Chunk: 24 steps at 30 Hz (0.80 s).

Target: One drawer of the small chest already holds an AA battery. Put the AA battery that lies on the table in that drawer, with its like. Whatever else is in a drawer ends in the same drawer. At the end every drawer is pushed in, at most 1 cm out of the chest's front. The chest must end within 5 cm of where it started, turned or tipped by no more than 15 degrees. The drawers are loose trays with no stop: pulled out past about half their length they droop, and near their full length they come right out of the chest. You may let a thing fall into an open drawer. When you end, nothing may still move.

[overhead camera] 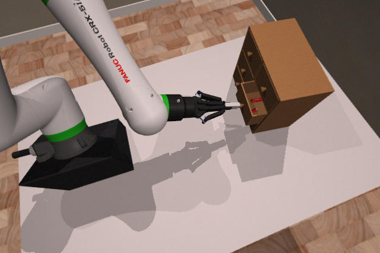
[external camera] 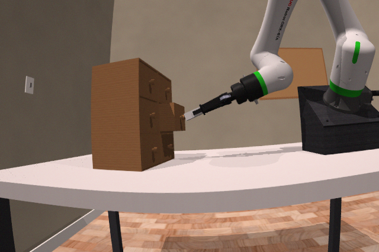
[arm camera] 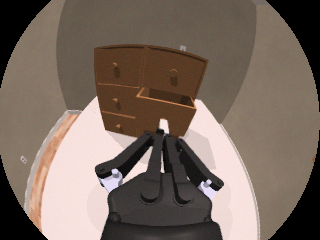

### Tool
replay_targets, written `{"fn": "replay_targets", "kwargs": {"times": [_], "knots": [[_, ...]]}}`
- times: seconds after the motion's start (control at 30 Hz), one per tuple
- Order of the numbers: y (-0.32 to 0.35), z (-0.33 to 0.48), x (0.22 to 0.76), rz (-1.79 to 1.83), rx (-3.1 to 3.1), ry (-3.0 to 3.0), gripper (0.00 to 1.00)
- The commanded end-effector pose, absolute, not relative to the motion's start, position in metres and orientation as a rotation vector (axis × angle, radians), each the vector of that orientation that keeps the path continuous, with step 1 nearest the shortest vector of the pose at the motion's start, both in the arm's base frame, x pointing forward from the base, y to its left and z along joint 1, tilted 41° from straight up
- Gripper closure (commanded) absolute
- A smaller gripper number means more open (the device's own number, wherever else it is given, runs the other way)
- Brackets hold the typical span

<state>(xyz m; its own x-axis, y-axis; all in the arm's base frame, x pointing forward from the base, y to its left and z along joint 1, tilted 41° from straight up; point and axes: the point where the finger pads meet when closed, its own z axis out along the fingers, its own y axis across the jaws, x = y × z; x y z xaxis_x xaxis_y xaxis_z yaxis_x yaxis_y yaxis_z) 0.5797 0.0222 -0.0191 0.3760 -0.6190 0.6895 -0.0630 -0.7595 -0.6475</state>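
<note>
The arm's white link (overhead camera: 101,44), running up and back behind the pincer (overhead camera: 231,104), carries lengthwise lettering: "FANUC" in red, then "Robot CRX-5iA" in black. The exterior view shows the same lettering (external camera: 283,13), too small to read fully.

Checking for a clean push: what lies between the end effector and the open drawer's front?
Nothing: in the top view the shut end effector reaches the knob on the open drawer; contact is unclear.
</note>
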Motion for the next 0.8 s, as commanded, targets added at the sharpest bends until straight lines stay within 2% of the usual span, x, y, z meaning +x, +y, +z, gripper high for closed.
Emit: {"fn": "replay_targets", "kwargs": {"times": [0.0,0.77], "knots": [[0.022,-0.020,0.588,-1.387,-2.113,0.586,1.00],[0.021,-0.022,0.620,-1.387,-2.113,0.586,1.00]]}}
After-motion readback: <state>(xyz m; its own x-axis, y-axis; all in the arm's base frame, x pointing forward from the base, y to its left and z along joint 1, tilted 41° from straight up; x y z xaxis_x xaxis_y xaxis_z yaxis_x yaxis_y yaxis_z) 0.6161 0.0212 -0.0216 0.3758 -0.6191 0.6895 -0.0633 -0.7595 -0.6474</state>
